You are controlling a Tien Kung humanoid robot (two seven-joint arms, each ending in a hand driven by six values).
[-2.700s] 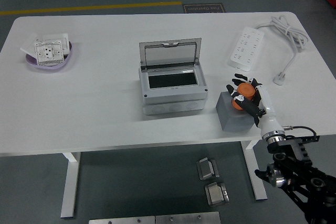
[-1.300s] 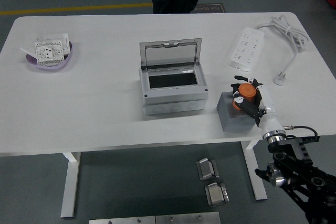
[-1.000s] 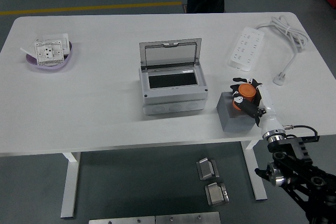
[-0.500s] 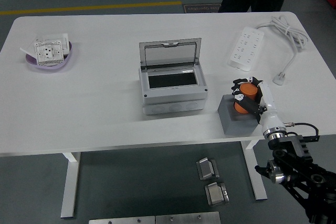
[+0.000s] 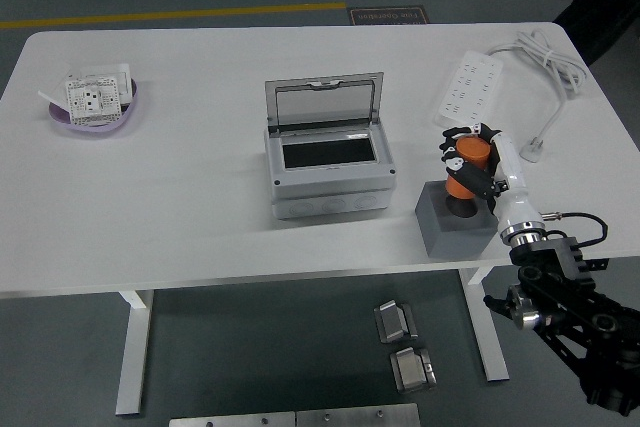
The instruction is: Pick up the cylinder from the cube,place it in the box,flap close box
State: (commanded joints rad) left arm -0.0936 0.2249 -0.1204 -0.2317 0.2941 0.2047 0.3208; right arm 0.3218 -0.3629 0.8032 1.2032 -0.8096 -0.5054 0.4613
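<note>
White rectangular table [image 5: 180, 197] carries a grey plastic box [image 5: 328, 175] with its clear flap lid up at centre, a grey cube [image 5: 455, 224] near the front right edge, a white power strip [image 5: 469, 91] with coiled cable far right, and a purple bowl [image 5: 95, 117] far left.

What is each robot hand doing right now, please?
Left robot hand: not in view.
Right robot hand: fingers closed around the orange cylinder, above the grey cube.

Right hand [image 5: 472, 161] at near right, fingers curled closed in a grasp, white wrist, black arm entering from lower right corner
</note>
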